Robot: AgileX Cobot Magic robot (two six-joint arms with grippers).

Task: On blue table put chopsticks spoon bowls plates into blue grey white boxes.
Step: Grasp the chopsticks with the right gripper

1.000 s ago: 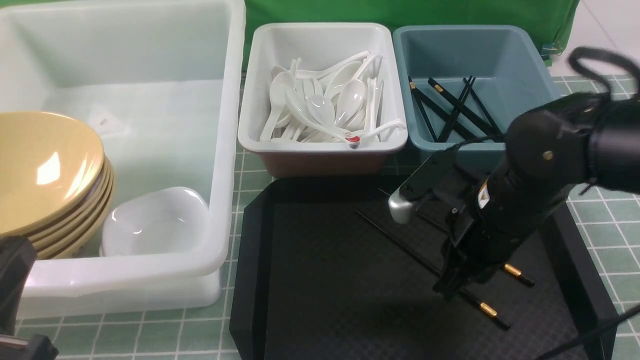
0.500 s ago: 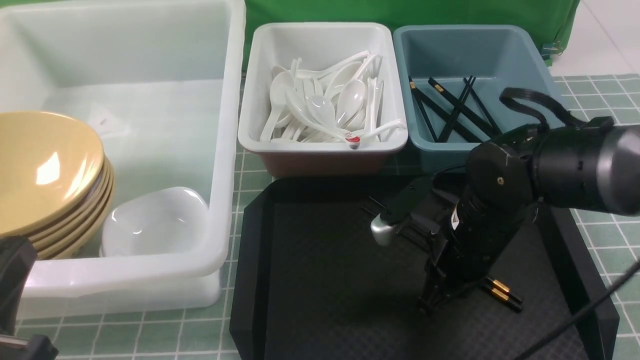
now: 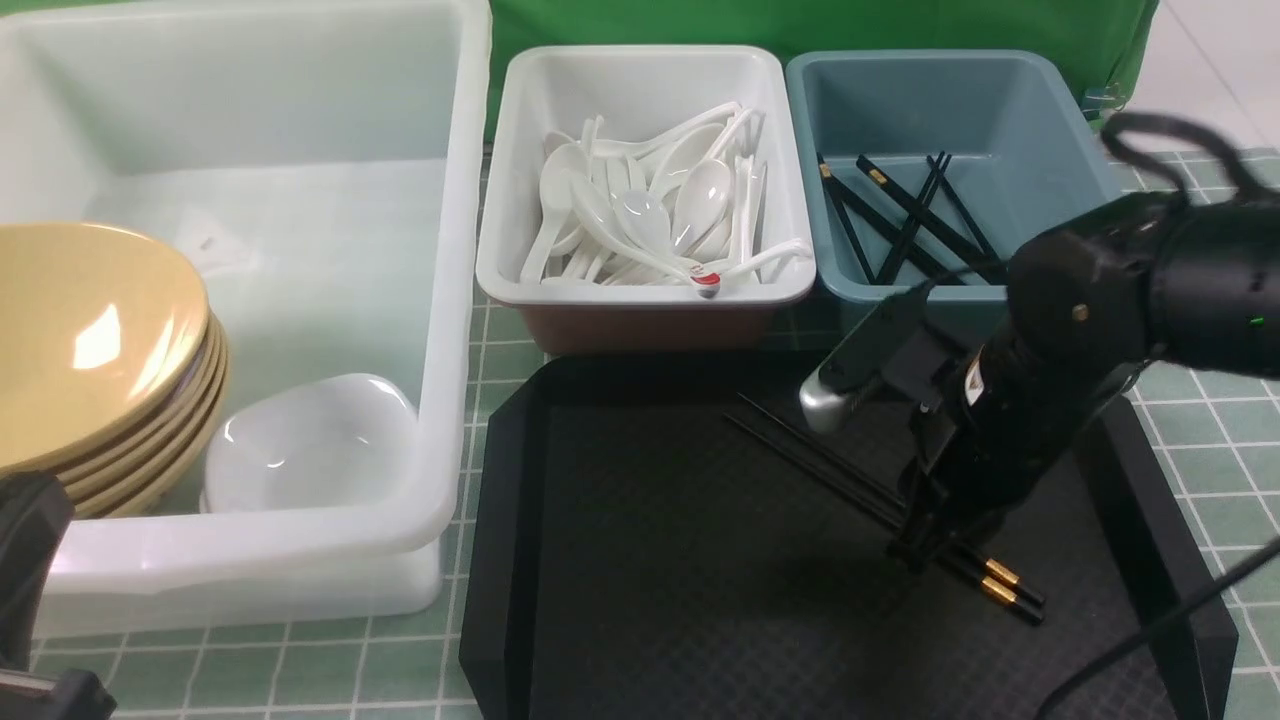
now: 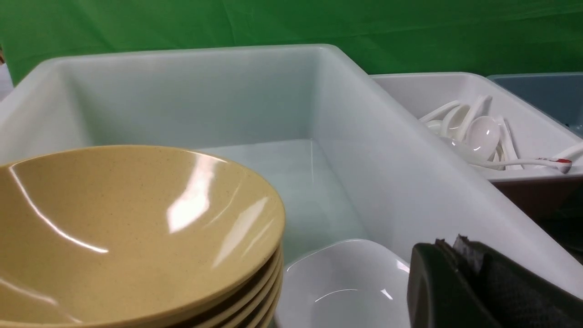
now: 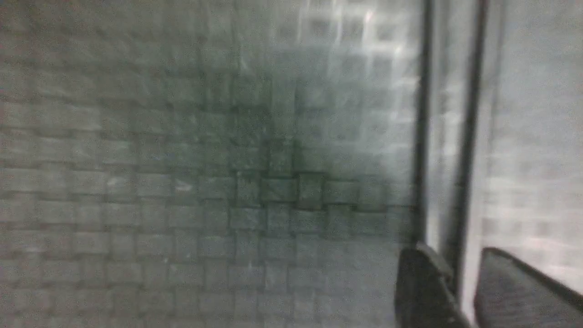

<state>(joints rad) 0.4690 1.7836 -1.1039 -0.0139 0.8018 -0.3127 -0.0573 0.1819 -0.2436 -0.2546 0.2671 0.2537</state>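
Two black chopsticks (image 3: 820,465) with gold bands lie side by side on the black tray (image 3: 650,560). My right gripper (image 3: 912,557) points down at them near their banded ends. In the right wrist view this gripper (image 5: 455,255) is open, and one chopstick (image 5: 463,136) runs into the gap between its fingers. More chopsticks (image 3: 900,215) lie in the blue-grey box (image 3: 1000,90). The red-tipped spoon (image 3: 706,281) rests among white spoons in the white box (image 3: 640,70). Stacked tan bowls (image 3: 90,330) and a white bowl (image 3: 310,440) sit in the large white box (image 3: 455,250). My left gripper (image 4: 448,243) is shut by that box's near wall.
The blue table (image 3: 1210,430) shows around the tray and the boxes. The two smaller boxes stand behind the tray and the large white one to its left, against a green backdrop (image 3: 800,25). A black cable (image 3: 1150,640) crosses the tray's near right corner. The left arm (image 3: 30,560) sits at the near left.
The right gripper dipped left and closed, drawing the two spread chopsticks together, then rose to the right with its jaws parted. The left arm has not moved.
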